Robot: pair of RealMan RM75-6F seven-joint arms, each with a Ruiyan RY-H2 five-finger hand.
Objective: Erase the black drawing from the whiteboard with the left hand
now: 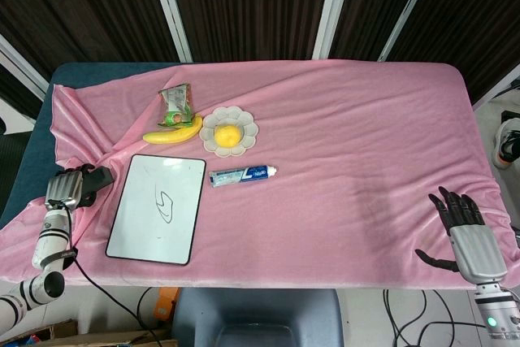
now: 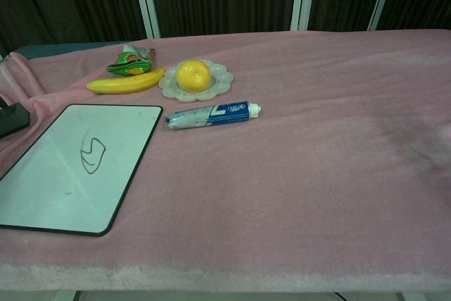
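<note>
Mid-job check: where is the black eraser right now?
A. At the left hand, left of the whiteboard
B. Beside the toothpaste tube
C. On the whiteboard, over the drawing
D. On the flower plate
A: the head view shows the black eraser at the left hand, off the whiteboard, whose drawing is still unwiped.

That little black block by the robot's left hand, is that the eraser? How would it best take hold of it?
Probably the eraser, though it's too small to tell for sure. It lies flat on the cloth just left of the whiteboard, with the left hand right beside it. Best gripped from above, across its two long sides, thumb on one and fingers on the other, so the flat underside stays free to rub the drawing.
</note>
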